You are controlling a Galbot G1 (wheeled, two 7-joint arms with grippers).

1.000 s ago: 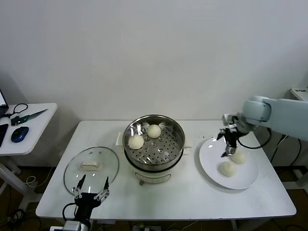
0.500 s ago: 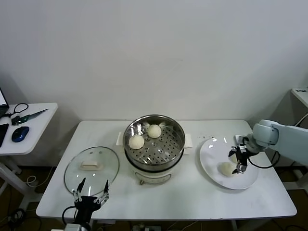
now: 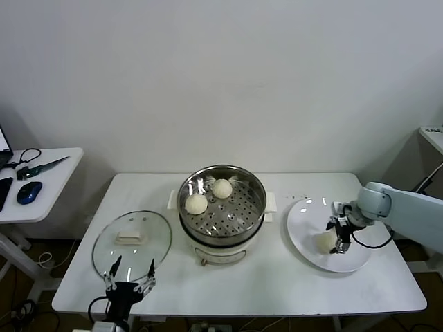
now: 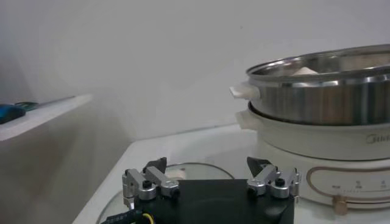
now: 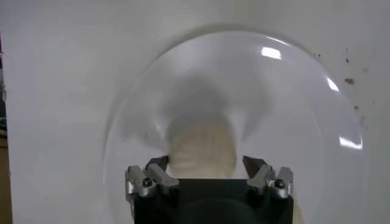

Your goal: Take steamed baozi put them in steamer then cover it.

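Note:
Two cream-white baozi (image 3: 196,204) (image 3: 221,188) lie in the shiny steamer (image 3: 257,202) at the table's centre. On the white plate (image 3: 360,257) at the right I see one baozi (image 3: 324,241); whether another lies under the arm I cannot tell. My right gripper (image 3: 339,238) is low over the plate, right next to that bun. In the right wrist view the gripper (image 5: 205,162) is open, with a baozi (image 5: 204,143) between its jaws. The glass cover (image 3: 131,238) lies flat at the left. My left gripper (image 3: 129,285) is open and empty at the front edge, just before the cover (image 4: 183,171).
A small side table (image 3: 41,183) at the far left holds a blue mouse (image 3: 28,193) and scissors. The steamer's white cooker base (image 4: 317,152) stands close to the left gripper's right side. The plate reaches near the table's right edge.
My right gripper has come down from above the plate's back to low over the plate, open round a baozi. One plate bun no longer shows. The left gripper sank slightly.

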